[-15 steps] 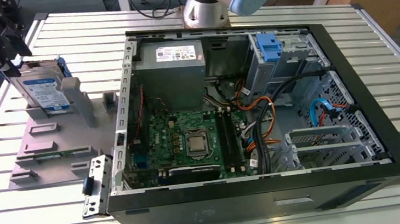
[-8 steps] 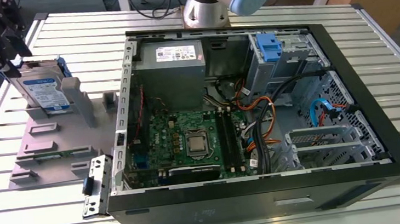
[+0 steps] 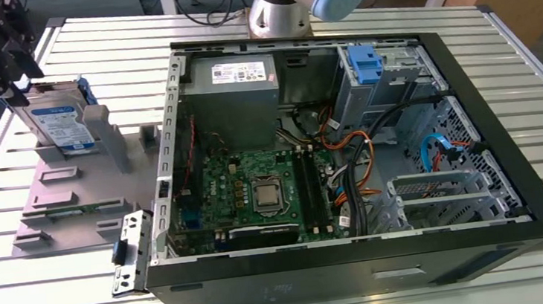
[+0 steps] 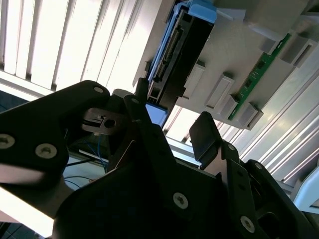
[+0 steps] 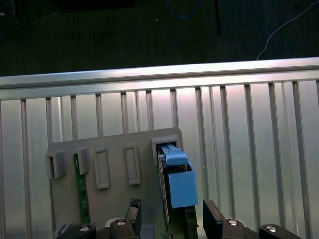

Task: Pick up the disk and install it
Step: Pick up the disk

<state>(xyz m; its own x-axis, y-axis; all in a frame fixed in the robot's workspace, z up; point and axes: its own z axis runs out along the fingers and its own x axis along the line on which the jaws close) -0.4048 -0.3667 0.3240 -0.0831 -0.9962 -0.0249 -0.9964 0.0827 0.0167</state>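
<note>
Gripper [image 3: 4,64] is over the grey holder tray [image 3: 68,192], at the exterior view's left of the open PC case [image 3: 495,112]. The disk [image 3: 59,121] stands on edge in a tray slot, label facing the exterior camera. In the first wrist view the fingers [image 5: 213,218] are spread, one on each side of the disk's blue rail [image 5: 182,186]. They look slightly clear of it, but contact is hard to judge. Drive bay cage [image 3: 383,74] has only a blue latch.

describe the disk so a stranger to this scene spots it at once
Start at the open computer case; a grey holder plate lies to the exterior view's left of it. The disk stands on edge at the plate's far end. Unlike the plate's thin green strip, it is silver with a blue-and-white label and blue rails.
</note>
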